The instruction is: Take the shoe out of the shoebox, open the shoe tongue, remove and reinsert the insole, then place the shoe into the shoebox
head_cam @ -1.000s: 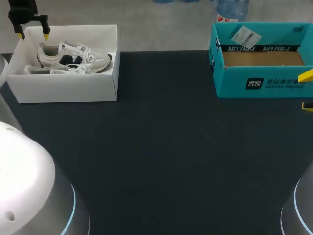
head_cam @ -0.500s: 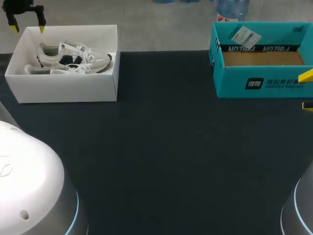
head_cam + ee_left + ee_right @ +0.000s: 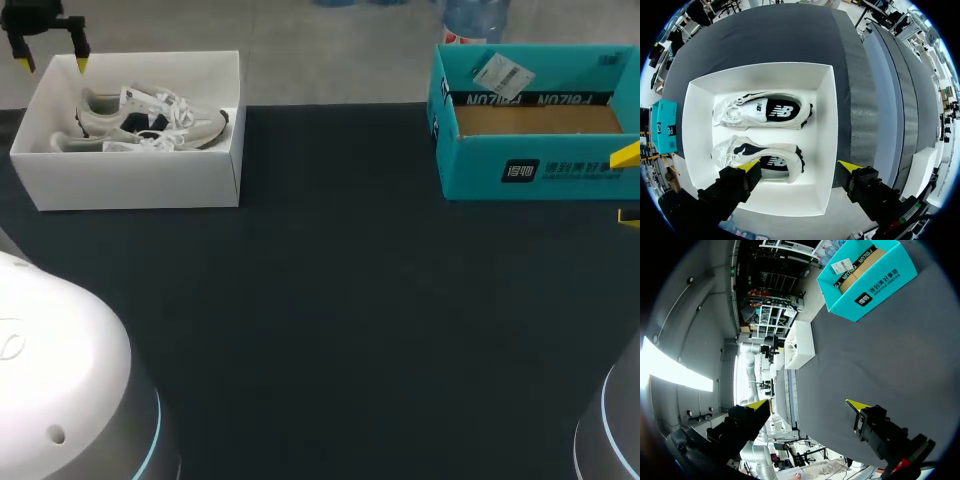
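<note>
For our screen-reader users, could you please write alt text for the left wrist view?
Two white sneakers lie side by side in an open white shoebox on a dark table, ahead of the open, empty left gripper.

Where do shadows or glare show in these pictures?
Head view: even light, no glare on the white box. Left wrist view: only soft shadows beside the shoes; straight box walls look bowed. Right wrist view: teal box evenly lit.

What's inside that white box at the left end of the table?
The open white cardboard shoebox holds one white-and-black lace-up sneaker and its matching partner sneaker, lying side by side. The box floor beneath them is covered, so it cannot be seen.
</note>
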Motion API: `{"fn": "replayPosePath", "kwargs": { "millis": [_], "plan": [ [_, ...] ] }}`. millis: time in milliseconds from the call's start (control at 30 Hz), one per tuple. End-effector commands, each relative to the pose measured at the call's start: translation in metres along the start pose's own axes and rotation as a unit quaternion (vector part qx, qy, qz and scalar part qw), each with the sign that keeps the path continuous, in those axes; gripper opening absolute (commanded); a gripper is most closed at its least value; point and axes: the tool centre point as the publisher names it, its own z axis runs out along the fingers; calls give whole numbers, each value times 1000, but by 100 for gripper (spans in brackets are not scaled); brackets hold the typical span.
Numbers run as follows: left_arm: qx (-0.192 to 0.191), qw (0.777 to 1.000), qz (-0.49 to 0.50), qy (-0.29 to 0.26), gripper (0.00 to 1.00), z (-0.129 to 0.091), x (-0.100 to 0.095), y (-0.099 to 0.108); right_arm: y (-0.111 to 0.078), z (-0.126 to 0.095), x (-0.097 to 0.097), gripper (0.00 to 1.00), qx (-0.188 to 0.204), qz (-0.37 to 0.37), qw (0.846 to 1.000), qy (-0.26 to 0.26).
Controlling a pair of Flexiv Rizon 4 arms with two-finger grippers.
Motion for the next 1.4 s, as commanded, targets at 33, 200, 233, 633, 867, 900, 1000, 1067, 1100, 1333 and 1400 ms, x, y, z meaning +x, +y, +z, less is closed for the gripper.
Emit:
{"fn": "replayPosePath", "kwargs": {
  "millis": [33,200,233,633,867,900,1000,1067,1100,1333,1400],
  "plan": [
    [-56,998,4,-7,100,1,9,-35,-2,0,0,100,-1,0,1000,-1],
    [-46,999,15,7,100,6,14,-54,-2,0,0,100,-1,0,1000,-1],
    [-46,999,18,9,100,7,14,-58,-2,0,0,100,-1,0,1000,-1],
    [-60,998,31,11,100,24,18,-98,-2,0,0,100,-1,0,1000,-1],
    [-41,998,36,11,97,40,16,-101,-2,0,0,100,-1,0,1000,-1],
    [-40,998,36,11,96,41,15,-101,-2,0,0,100,-1,0,1000,-1],
    [-39,999,35,12,96,42,15,-99,-2,0,0,100,-1,0,1000,-1],
    [-38,999,36,14,95,41,14,-98,-2,0,0,100,-1,0,1000,-1],
    [-35,999,36,17,95,42,14,-97,-2,0,0,100,-1,0,1000,-1],
    [-23,999,37,11,76,50,7,-93,-2,0,0,100,-1,0,1000,-1],
    [-18,999,42,8,53,55,7,-95,-2,0,0,100,-1,0,1000,-1]
  ]
}}
